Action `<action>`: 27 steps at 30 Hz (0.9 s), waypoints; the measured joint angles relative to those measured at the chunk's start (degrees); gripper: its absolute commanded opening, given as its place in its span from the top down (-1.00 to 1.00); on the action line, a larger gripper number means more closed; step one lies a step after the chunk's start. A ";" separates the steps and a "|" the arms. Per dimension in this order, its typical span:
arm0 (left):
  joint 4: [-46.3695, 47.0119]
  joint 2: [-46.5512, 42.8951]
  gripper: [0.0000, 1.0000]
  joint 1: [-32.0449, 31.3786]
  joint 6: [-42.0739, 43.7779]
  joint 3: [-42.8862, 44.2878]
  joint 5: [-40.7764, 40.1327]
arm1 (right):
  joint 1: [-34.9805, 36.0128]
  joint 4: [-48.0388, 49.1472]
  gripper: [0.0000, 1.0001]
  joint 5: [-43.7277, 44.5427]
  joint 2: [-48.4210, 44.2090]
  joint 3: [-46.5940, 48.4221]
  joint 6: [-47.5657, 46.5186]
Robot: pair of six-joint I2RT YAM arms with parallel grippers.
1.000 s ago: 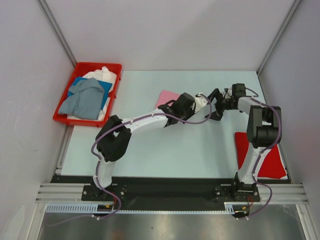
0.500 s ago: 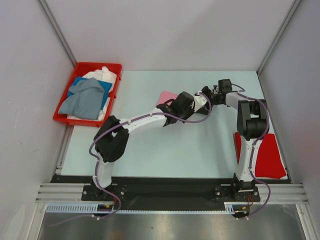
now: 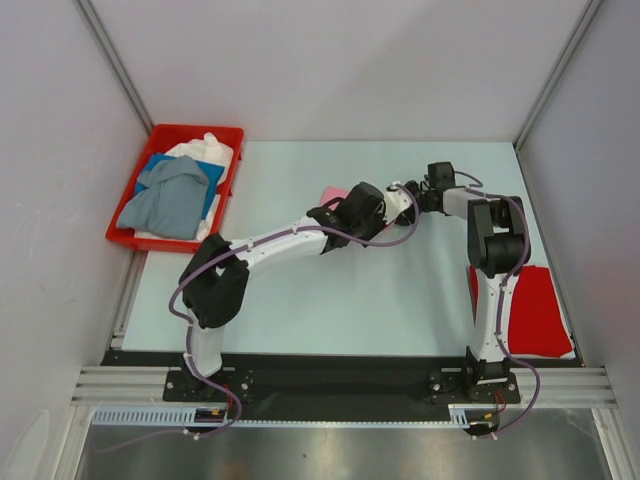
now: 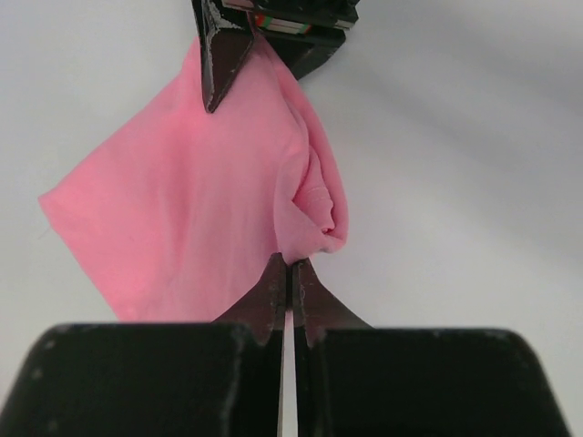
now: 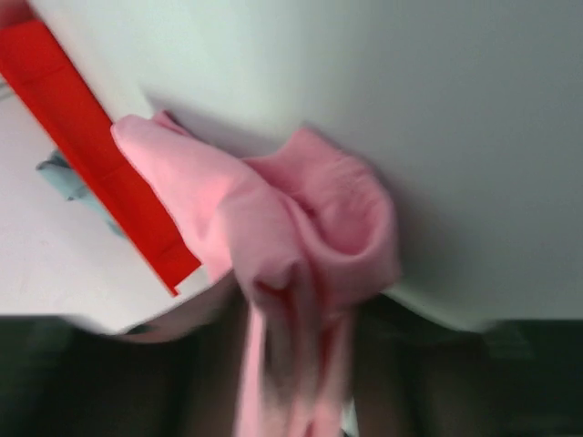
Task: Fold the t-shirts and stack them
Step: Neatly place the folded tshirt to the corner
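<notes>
The light pink t-shirt (image 4: 191, 209) hangs crumpled over the table, and only a corner of it (image 3: 333, 192) shows past the left arm from above. My left gripper (image 4: 290, 266) is shut on its lower folded edge. My right gripper (image 4: 260, 82) meets it from the far side, fingers still apart on either side of a bunched fold. In the blurred right wrist view the pink cloth (image 5: 319, 228) fills the gap of the right gripper (image 5: 296, 364). A red t-shirt (image 3: 530, 310) lies flat at the right.
The red bin (image 3: 165, 240) at the back left holds grey-blue (image 3: 170, 200), blue and white t-shirts. The two grippers (image 3: 408, 200) sit close together at the table's back middle. Walls close in the left, back and right sides.
The right arm has swung left to the pink t-shirt and its fingers have narrowed around the cloth. The left arm has drawn slightly left, still gripping.
</notes>
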 measured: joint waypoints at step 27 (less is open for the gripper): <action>-7.26 -57.61 -0.27 2.03 -30.05 -30.03 8.87 | 2.47 -29.14 1.00 49.33 -36.85 -13.35 -4.74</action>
